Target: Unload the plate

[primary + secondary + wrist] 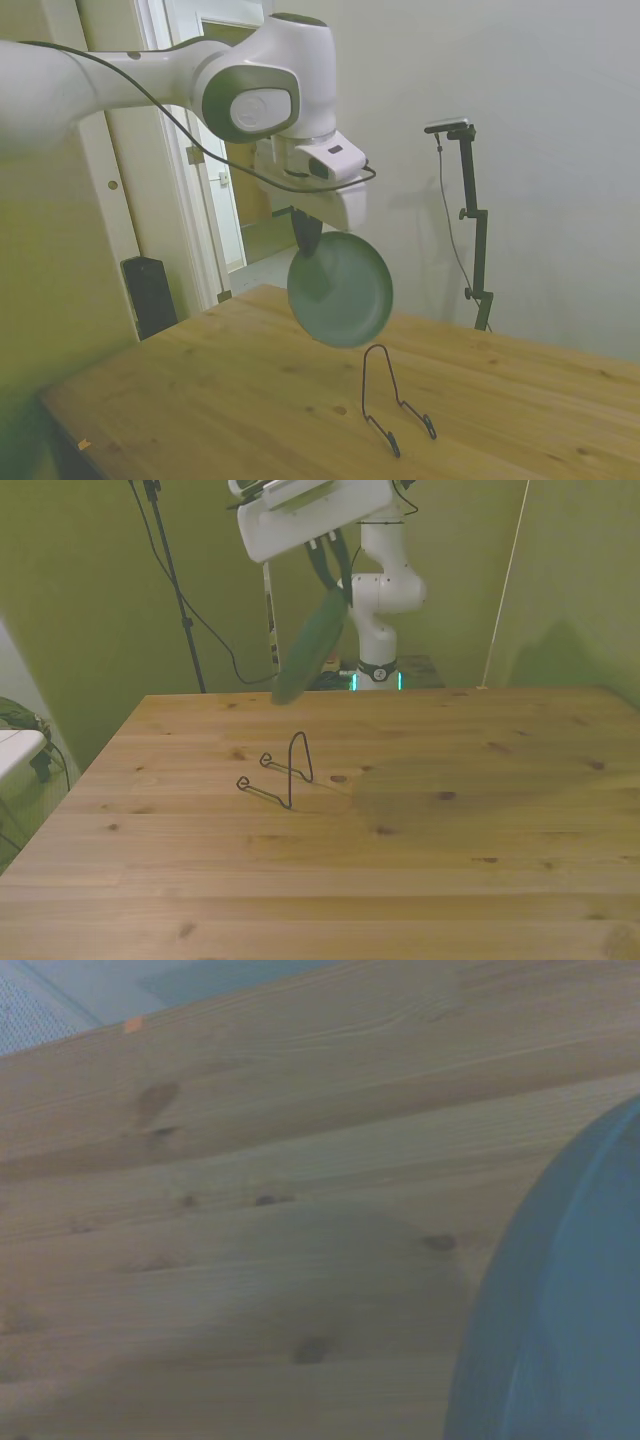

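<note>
The gripper grips the plate by its upper rim, its dark fingers pinched onto the edge, and the plate hangs in the air clear of the table. The side view shows the plate nearly face-on, a round dull-green disc tilted a little, above and behind the wire stand, which sits empty on the wood. The front view shows the plate almost edge-on as a slanted green sliver over the table's far edge, with the wire stand nearer the camera. The wrist view shows only a blurred curve of the plate over wood grain with its shadow.
</note>
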Robot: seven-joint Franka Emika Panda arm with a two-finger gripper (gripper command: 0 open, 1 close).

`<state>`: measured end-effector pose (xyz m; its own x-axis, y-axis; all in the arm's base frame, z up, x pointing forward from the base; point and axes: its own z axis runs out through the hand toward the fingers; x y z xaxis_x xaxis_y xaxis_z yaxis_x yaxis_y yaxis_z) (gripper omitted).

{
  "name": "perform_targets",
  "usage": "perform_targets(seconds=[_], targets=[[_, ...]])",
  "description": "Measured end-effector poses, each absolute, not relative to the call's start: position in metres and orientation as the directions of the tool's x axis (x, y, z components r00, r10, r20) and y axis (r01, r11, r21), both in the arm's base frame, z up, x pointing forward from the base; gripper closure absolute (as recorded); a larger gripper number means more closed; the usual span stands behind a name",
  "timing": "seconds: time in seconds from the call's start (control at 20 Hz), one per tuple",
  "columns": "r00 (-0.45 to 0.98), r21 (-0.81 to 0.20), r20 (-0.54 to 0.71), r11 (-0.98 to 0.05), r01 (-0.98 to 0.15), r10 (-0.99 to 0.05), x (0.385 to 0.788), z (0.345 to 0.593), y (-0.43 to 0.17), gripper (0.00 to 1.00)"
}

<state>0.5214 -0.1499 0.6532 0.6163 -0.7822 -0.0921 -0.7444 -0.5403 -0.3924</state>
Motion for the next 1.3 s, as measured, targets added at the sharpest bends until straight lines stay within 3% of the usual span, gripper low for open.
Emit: perform_targets(seconds=[0.25,0.55,0.8,1.3], targets=[[0.599,-0.341,-0.119,-0.534,-0.774,-0.792,0.562,0.625,-0.063,1.00],[0.582,-0.245,-0.101,-0.546,-0.801,-0.807,0.609,0.535,0.018,1.00],[0.571,-0.139,-0.036,-0.561,-0.816,-0.820,0.623,0.447,0.049,1.00],[0.558,-0.032,0.010,-0.558,-0.829,-0.830,0.631,0.358,0.070,1.00]])
